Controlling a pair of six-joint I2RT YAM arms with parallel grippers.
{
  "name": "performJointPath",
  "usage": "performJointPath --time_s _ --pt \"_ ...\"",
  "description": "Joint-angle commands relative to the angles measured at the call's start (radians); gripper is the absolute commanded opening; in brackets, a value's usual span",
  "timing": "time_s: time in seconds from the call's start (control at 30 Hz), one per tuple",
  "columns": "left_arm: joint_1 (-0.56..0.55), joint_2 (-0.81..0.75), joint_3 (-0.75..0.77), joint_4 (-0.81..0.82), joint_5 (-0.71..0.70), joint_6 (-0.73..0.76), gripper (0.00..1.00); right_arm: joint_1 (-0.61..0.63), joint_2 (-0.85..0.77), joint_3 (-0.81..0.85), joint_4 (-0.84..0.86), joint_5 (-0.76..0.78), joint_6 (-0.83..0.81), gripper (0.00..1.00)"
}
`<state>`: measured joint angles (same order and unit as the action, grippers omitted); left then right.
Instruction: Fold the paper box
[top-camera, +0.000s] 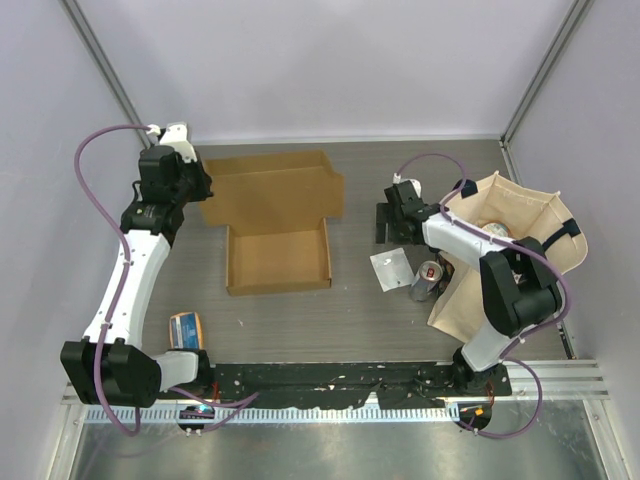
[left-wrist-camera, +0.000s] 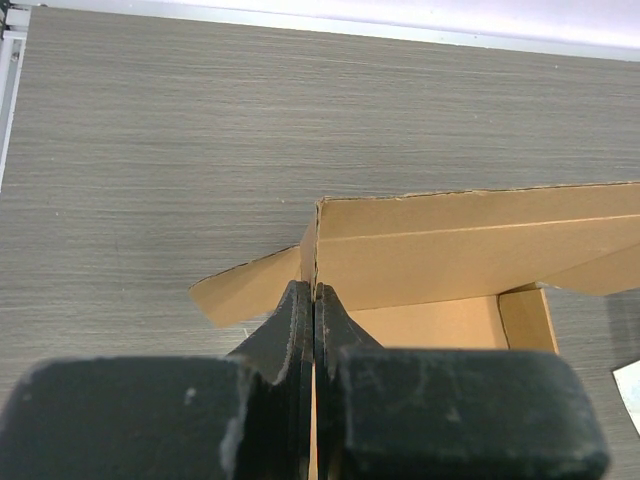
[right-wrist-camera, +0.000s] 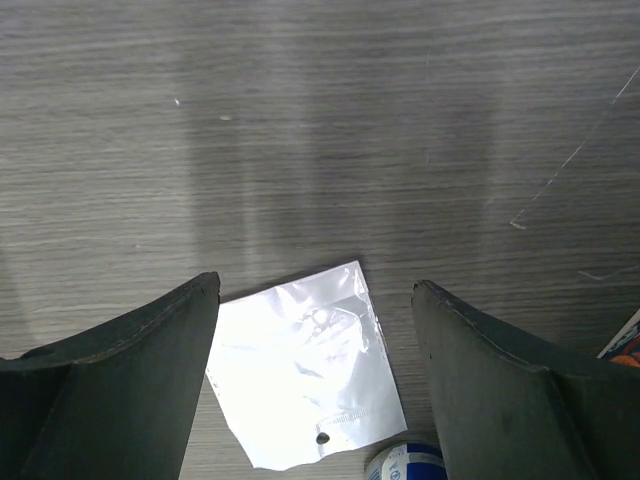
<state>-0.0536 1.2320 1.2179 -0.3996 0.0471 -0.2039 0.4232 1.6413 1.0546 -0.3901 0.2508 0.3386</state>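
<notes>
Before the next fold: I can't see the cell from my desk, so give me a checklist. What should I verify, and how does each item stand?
1. Left gripper shut on the paper box at its lid's left side flap: ok.
2. Right gripper open and empty: ok.
3. Right gripper clear of the box: ok, it hangs over the clear pouch, apart from the cardboard.
4. Box closed: not ok, its lid is open behind the tray.
5. Side walls locked in place: cannot tell.

matt corrugated paper box (top-camera: 278, 258); wood-grain table (top-camera: 350, 320)
</notes>
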Motion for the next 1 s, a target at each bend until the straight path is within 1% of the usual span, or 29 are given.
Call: performJointPath --time_s 0.0,0.13,0.3,0.43,0.53,0.6,0.63,0.67,0.73,0.87,0.93,0.97 --pt "0.015 -0.037 0.0 0.065 0.031 -0.015 0.0 0.011 0.037 0.031 -0.042 0.045 0.039 0.83" --pt "0.017 -0.042 -0.004 0.068 0.039 -0.019 0.0 -0.003 0.071 0.033 -0.039 0.038 0.04 0.83" --pt "0.018 -0.042 -0.004 0.07 0.042 -0.023 0.0 -0.021 0.086 0.024 -0.007 -0.024 0.042 0.85" --pt "0.02 -0.04 -0.003 0.07 0.045 -0.023 0.0 -0.024 0.1 0.012 0.007 -0.116 0.056 0.81" --pt "0.024 -0.04 -0.003 0.071 0.051 -0.026 0.0 -0.024 0.094 -0.019 0.048 -0.2 0.079 0.76" --pt "0.028 -0.04 -0.003 0.07 0.056 -0.029 0.0 -0.024 0.088 -0.033 0.081 -0.29 0.092 0.7" --pt "0.028 -0.04 -0.003 0.071 0.057 -0.031 0.0 -0.024 0.086 -0.038 0.089 -0.307 0.099 0.68" --pt "0.029 -0.04 -0.004 0.07 0.056 -0.031 0.0 -0.02 0.084 -0.048 0.097 -0.317 0.111 0.65" --pt "0.029 -0.04 -0.004 0.071 0.059 -0.032 0.0 -0.008 0.084 -0.053 0.112 -0.317 0.112 0.63" --pt "0.031 -0.04 -0.006 0.071 0.06 -0.034 0.0 0.0 0.091 -0.048 0.125 -0.335 0.114 0.48" --pt "0.031 -0.04 -0.006 0.071 0.06 -0.034 0.0 0.005 0.092 -0.044 0.131 -0.335 0.117 0.45" --pt "0.031 -0.04 -0.008 0.073 0.06 -0.034 0.0 0.011 0.094 -0.041 0.131 -0.332 0.112 0.38"
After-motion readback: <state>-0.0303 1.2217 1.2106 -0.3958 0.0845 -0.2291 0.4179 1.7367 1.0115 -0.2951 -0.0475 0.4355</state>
